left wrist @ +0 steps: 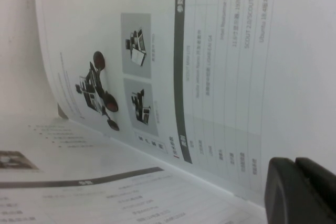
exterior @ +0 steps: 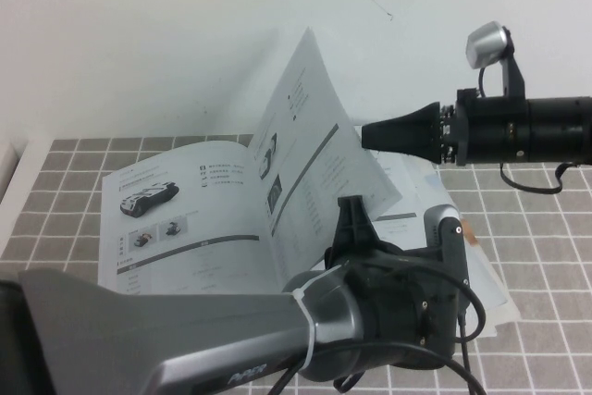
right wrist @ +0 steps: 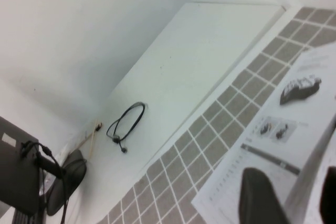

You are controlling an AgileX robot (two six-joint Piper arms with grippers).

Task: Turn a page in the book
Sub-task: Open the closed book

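The book (exterior: pixel 185 228) lies open on the tiled table. Its page (exterior: pixel 305 127) stands lifted, nearly upright, over the spine. My right gripper (exterior: pixel 368 136) reaches in from the right at the page's outer edge. In the right wrist view the gripper (right wrist: pixel 296 200) is open, with the page's edge running between its fingers (right wrist: pixel 260 198). My left gripper (exterior: pixel 351 219) slants down just in front of the page's lower part. In the left wrist view it (left wrist: pixel 300 192) is shut and empty, close to the page face (left wrist: pixel 157 51) that shows a dark buggy.
An untidy stack of papers (exterior: pixel 490 275) lies under the book's right side. The grey tiled table (exterior: pixel 74 191) ends at a white wall behind. A white ledge (exterior: pixel 9 168) borders the far left. A black cable (right wrist: pixel 126 124) lies on a white surface beyond the table.
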